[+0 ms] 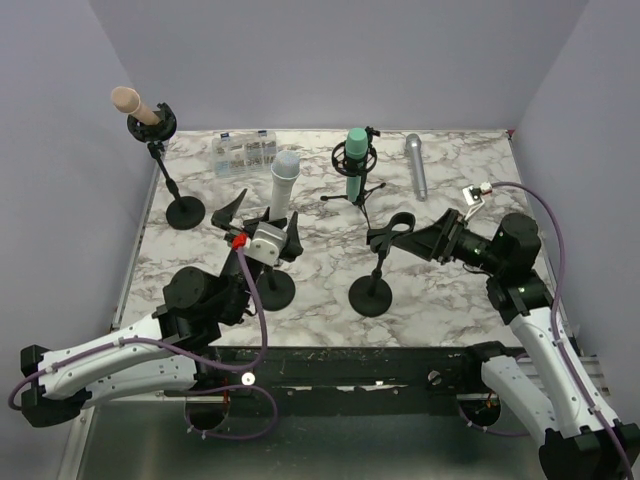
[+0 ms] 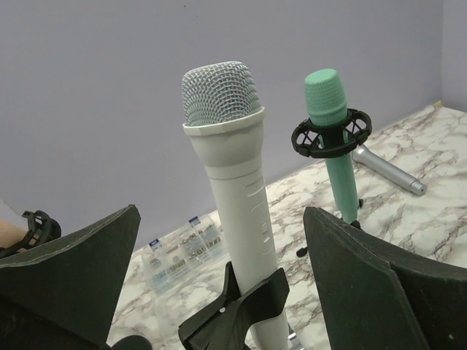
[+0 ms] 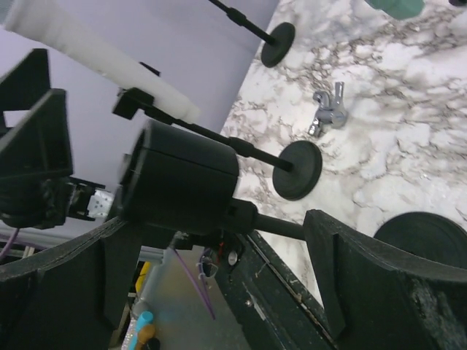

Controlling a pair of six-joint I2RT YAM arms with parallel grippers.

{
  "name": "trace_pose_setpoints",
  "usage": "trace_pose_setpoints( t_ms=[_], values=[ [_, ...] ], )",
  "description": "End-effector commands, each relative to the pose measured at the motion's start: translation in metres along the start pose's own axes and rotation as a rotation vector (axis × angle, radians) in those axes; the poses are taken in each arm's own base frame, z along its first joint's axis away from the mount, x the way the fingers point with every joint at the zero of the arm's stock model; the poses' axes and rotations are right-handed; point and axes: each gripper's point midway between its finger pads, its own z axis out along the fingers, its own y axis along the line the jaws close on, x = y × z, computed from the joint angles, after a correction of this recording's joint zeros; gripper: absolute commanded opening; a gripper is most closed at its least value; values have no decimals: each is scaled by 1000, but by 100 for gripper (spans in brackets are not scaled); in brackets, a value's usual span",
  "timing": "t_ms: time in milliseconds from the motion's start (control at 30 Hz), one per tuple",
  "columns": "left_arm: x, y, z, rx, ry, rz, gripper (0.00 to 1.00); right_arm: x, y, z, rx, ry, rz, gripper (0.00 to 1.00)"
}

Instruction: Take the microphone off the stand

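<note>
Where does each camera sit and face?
Top external: above and behind, looking down at the table; left arm, right arm show.
Left wrist: on left arm, faces the white microphone through the open left pincer.
Right wrist: on right arm, faces the empty stand's clip through the open right pincer.
Shared: white microphone, all three.

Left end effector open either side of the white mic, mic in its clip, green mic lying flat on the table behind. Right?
No. The green mic is not lying flat: it stands upright in its ring mount, as the left wrist view shows. The rest holds: left end effector open either side of the white mic, mic in its clip.
</note>
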Motion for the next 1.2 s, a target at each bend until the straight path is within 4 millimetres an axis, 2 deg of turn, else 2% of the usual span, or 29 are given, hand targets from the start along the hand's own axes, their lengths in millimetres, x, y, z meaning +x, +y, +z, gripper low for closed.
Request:
trace_pose_setpoints(
  t_ms=[0, 200, 533, 767, 933, 1167],
  values=[
    [4, -3, 3, -9, 16, 30, 99, -17, 43, -4, -139, -15, -69, 100],
    [6, -7, 4, 1, 19, 32, 99, -20, 46, -2, -169, -48, 4, 100],
    [5, -10, 4, 13, 19, 30, 98, -21, 36, 7, -149, -10, 44, 100],
    [4, -10, 3, 15, 16, 26, 98, -12, 15, 12, -85, 23, 64, 83],
    [3, -12, 3, 21, 16, 9, 99, 3, -7, 14, -17, 73, 87, 73],
    [-8, -25, -2, 127, 10, -113, 99, 28, -38, 12, 69, 136, 127, 67]
  ],
)
